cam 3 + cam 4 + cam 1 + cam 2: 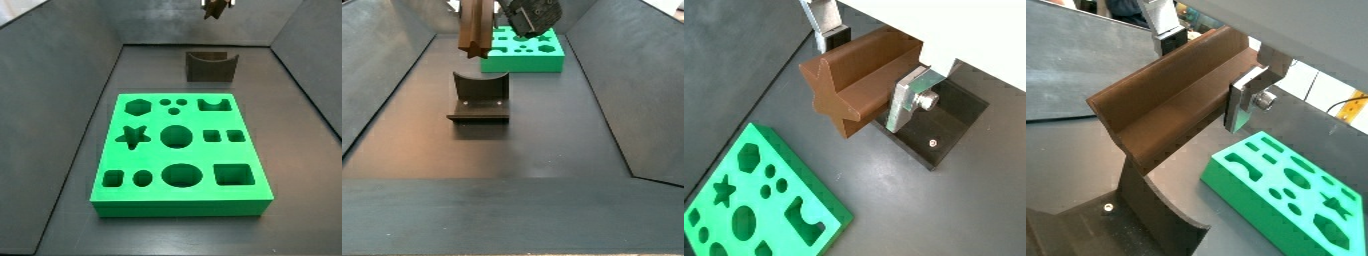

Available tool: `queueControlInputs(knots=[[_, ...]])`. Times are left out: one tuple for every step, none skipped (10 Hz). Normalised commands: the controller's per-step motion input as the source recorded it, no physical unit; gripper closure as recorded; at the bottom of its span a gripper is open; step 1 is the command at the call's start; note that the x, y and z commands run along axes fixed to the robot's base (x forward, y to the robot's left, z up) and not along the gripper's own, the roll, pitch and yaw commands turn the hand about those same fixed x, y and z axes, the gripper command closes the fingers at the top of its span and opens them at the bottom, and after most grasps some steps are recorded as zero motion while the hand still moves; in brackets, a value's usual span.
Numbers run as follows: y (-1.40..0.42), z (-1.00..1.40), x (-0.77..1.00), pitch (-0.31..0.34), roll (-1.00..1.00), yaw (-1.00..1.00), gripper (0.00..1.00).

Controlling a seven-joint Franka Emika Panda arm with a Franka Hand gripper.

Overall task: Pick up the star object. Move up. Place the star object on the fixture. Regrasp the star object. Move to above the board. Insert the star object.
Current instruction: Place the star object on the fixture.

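Pincer (869, 70) grips star object (855, 80) above fixture (478, 98), green board (527, 52) behind.

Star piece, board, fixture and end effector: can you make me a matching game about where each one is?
Things:
1. star piece
2. board
3. fixture
4. end effector

Places:
A. lying flat on the floor, green, full of holes
B. standing on the floor, dark, nothing on it
C. up in the air above the fixture, shut
D. brown, gripped between the silver fingers

Pairs: 1-D, 2-A, 3-B, 4-C
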Motion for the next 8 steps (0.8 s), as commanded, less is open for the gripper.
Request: queueControlInputs(knots=[[0.13,-1.00,0.11,0.168,-1.00,-0.02,1.00],[0.13,-1.00,0.11,0.154,-1.00,-0.02,1.00],[0.14,-1.00,0.13,0.188,-0.95,-0.07,1.00],[0.13,-1.00,0.14,0.199,-0.79,-0.10,1.00],[0.14,-1.00,0.15,0.171,-0.57,-0.13,1.00],[0.14,-1.00,0.16,0.148,-0.46,-0.15,1.00],[0.13,-1.00,0.17,0.102,-0.27,-0.17,1.00],[0.14,-0.95,0.17,0.054,-0.20,-0.18,1.00]])
